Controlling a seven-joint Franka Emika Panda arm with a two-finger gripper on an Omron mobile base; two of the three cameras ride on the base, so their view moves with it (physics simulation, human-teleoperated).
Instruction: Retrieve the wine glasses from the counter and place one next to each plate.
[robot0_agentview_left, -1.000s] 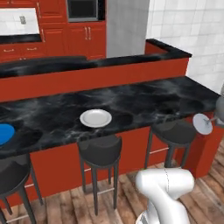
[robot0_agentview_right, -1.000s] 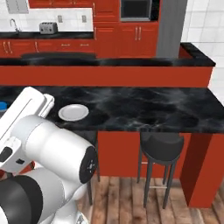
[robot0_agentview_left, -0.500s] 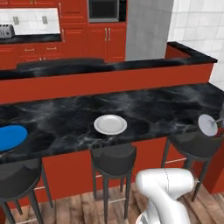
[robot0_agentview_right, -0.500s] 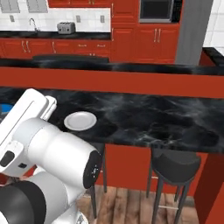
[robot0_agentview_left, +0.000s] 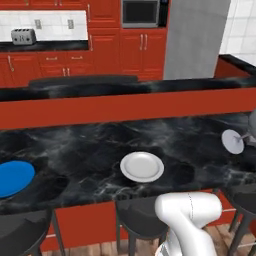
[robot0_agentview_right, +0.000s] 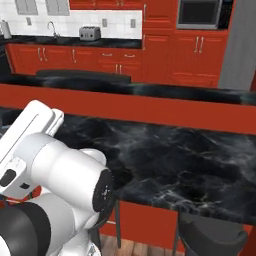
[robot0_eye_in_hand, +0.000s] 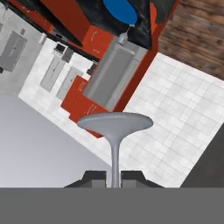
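My gripper (robot0_eye_in_hand: 113, 177) is shut on the thin stem of a clear greyish wine glass (robot0_eye_in_hand: 115, 124). Its round foot points away from the hand. In the left base view the same wine glass (robot0_agentview_left: 233, 141) hangs over the right end of the black marble counter (robot0_agentview_left: 90, 150), foot turned toward the camera. The white plate (robot0_agentview_left: 142, 166) lies mid-counter, well left of the held glass. The blue plate (robot0_agentview_left: 14, 178) lies at the counter's left end. In the hand view a second small wine glass (robot0_eye_in_hand: 124, 37) stands just beyond the blue plate (robot0_eye_in_hand: 119, 9).
Dark round stools (robot0_agentview_left: 141, 221) stand under the counter's front edge. A raised red ledge (robot0_agentview_left: 125, 107) with a black top runs along its far side. Red cabinets, a toaster (robot0_agentview_left: 23, 36) and a grey fridge (robot0_agentview_left: 195, 35) line the back wall.
The whole picture has shifted as the base drove: both plates now sit further right and nearer in the left base view. The glass stays held at the right edge.
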